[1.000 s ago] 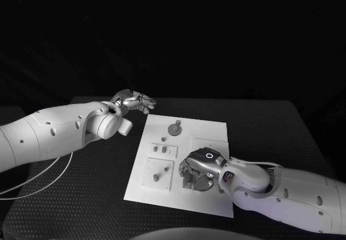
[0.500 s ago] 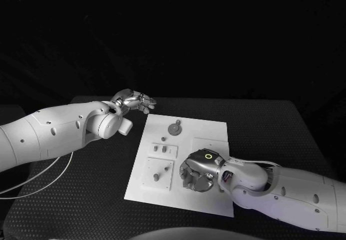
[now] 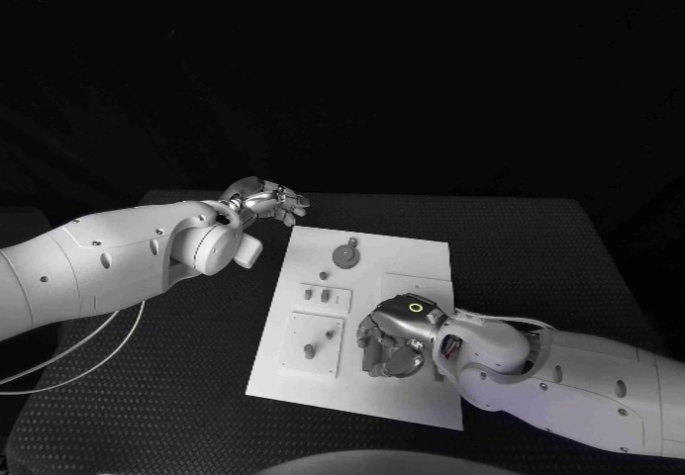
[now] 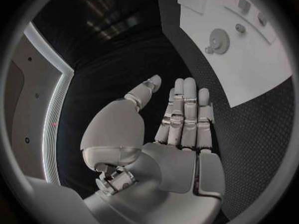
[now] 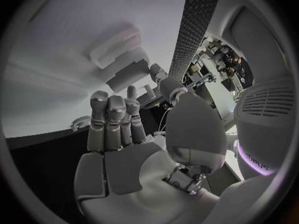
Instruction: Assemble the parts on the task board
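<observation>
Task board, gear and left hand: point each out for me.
task board point(image 3: 422, 259), head view, bare far right part of the white plate.
gear point(image 3: 345, 257), head view, middle of the round toothed part near the board's far end.
left hand point(image 4: 184, 112), left wrist view, on the straight fingers.

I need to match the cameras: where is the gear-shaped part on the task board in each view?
Head view: gear lies on the task board, far end, near the left hand.
Left wrist view: gear lies beyond the fingers.
Right wrist view: I cannot pick it out.
Shared landmark: the white board's edge against the black table.
</observation>
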You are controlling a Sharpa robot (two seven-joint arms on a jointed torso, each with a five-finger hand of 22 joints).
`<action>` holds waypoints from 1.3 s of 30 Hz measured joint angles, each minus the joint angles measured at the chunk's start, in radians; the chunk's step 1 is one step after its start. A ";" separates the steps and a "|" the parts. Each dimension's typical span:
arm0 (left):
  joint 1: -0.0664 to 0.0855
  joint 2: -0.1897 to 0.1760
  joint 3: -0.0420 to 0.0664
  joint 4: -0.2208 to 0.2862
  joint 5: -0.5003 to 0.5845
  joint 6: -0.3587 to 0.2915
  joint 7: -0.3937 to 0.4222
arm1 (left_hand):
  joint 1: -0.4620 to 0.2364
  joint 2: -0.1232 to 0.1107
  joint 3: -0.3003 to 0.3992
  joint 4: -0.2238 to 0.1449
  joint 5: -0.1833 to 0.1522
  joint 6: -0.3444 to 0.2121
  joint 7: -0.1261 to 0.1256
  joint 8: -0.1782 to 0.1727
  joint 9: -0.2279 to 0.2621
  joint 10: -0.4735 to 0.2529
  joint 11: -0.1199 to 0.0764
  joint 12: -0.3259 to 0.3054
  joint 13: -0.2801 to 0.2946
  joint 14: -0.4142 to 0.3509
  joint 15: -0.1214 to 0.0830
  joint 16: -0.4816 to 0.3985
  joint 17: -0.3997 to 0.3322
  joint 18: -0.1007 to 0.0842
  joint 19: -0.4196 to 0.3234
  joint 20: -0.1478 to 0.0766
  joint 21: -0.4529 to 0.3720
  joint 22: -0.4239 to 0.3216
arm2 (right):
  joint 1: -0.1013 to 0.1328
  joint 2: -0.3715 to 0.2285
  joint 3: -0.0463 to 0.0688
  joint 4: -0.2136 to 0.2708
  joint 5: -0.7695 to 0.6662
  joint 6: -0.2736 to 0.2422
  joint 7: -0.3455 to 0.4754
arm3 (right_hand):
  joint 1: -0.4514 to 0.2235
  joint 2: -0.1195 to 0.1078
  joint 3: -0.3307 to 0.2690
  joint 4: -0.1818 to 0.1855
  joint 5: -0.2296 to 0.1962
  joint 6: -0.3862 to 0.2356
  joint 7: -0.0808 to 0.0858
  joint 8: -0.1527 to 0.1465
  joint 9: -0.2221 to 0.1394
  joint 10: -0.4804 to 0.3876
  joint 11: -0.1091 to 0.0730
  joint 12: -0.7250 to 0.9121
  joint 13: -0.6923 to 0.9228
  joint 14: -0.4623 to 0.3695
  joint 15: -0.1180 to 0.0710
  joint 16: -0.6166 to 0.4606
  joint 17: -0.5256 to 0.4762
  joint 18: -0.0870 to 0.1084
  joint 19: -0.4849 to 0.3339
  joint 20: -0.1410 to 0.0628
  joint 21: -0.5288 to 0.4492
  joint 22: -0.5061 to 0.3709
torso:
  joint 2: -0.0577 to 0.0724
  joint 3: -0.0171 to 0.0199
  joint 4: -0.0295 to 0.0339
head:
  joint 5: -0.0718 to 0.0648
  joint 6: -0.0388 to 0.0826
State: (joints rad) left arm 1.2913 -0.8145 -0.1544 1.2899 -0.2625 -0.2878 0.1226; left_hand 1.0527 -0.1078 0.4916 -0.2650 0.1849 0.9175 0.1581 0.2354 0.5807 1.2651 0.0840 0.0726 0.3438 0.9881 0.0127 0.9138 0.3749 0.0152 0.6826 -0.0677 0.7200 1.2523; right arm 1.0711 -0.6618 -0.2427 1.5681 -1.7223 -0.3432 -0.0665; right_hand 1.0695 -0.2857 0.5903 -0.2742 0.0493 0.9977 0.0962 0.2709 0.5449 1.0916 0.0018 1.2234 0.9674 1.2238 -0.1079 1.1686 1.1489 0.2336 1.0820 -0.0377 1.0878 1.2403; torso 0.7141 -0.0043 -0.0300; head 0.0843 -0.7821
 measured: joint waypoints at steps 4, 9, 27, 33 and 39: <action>0.000 0.000 0.000 0.000 0.000 0.000 -0.001 | 0.000 0.000 0.000 0.000 0.000 0.000 0.000 0.000 0.000 0.000 0.000 0.000 0.000 0.000 0.000 0.000 0.000 0.000 0.000 0.000 0.000 0.001 | 0.000 -0.002 0.000 -0.001 0.009 -0.002 0.001 | -0.006 -0.001 -0.007 -0.002 0.000 -0.005 0.004 0.000 0.000 -0.004 0.004 -0.001 0.000 -0.004 0.004 -0.001 0.000 0.000 -0.004 0.004 -0.004 -0.001 | 0.000 0.0002 -0.0002 | 0.001 0.000; 0.000 0.000 0.000 0.000 0.000 0.000 -0.001 | 0.000 0.000 0.000 0.000 0.000 0.000 0.000 0.000 0.000 0.000 0.000 0.000 0.000 0.000 0.000 0.000 0.001 0.000 0.000 0.000 0.000 0.001 | 0.000 -0.005 0.000 -0.001 0.019 -0.010 0.005 | -0.006 -0.001 -0.010 -0.004 0.000 -0.010 0.006 -0.004 0.000 -0.007 0.007 -0.001 0.001 -0.005 0.005 -0.001 0.001 0.000 -0.011 0.004 -0.004 -0.001 | 0.000 0.0003 -0.0007 | 0.001 0.000; 0.000 0.002 0.000 -0.004 0.000 0.001 -0.002 | 0.000 0.000 0.000 0.000 0.000 0.000 0.000 0.000 0.000 -0.004 0.004 0.000 0.000 0.000 0.000 0.000 0.002 0.000 0.000 0.000 0.000 0.002 | 0.001 -0.069 0.008 0.050 0.208 -0.228 0.092 | -0.094 -0.003 -0.114 -0.002 0.034 -0.058 0.011 -0.046 -0.020 -0.038 0.030 -0.001 0.001 -0.024 0.024 -0.001 0.004 -0.001 -0.024 0.009 -0.008 -0.008 | 0.000 0.0009 -0.0006 | -0.002 0.005; 0.000 0.001 0.000 -0.005 0.000 0.001 -0.002 | 0.000 0.000 0.000 0.000 0.000 0.000 0.001 0.000 0.000 -0.004 0.004 0.000 0.000 0.000 0.000 0.000 0.002 0.000 0.000 0.000 0.000 0.002 | 0.030 -0.124 0.024 0.074 0.293 -0.247 0.108 | -0.108 0.003 -0.120 0.004 0.034 -0.067 0.013 -0.046 -0.022 -0.039 0.029 0.004 -0.001 -0.023 0.025 -0.001 0.004 -0.001 -0.025 0.011 -0.008 -0.010 | -0.001 0.0009 -0.0012 | -0.005 0.010; 0.000 0.000 -0.001 -0.005 0.000 0.001 -0.002 | 0.000 0.000 0.000 0.000 0.000 -0.003 0.004 0.000 0.000 -0.004 0.004 0.000 0.000 0.000 0.000 0.000 0.002 0.000 0.000 0.000 0.000 0.003 | 0.049 -0.157 0.026 0.086 0.358 -0.206 0.108 | -0.111 0.007 -0.117 0.007 0.034 -0.067 0.013 -0.046 -0.022 -0.039 0.029 0.008 -0.002 -0.020 0.028 -0.001 0.005 -0.001 -0.021 0.007 -0.008 -0.010 | -0.001 0.0006 -0.0030 | -0.009 0.016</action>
State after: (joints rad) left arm 1.2912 -0.8148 -0.1550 1.2853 -0.2627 -0.2865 0.1203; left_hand 1.0527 -0.1078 0.4916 -0.2650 0.1849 0.9145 0.1622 0.2354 0.5808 1.2615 0.0877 0.0726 0.3435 0.9881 0.0127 0.9138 0.3773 0.0152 0.6826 -0.0677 0.7200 1.2549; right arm 1.1202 -0.8191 -0.2163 1.6540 -1.3638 -0.5492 0.0412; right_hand 0.9582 -0.2789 0.4735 -0.2674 0.0834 0.9307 0.1094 0.2251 0.5227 1.0523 0.0305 1.2314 0.9658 1.2037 -0.0796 1.1677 1.1539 0.2325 1.0609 -0.0308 1.0797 1.2307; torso 0.7133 -0.0037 -0.0330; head 0.0755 -0.7663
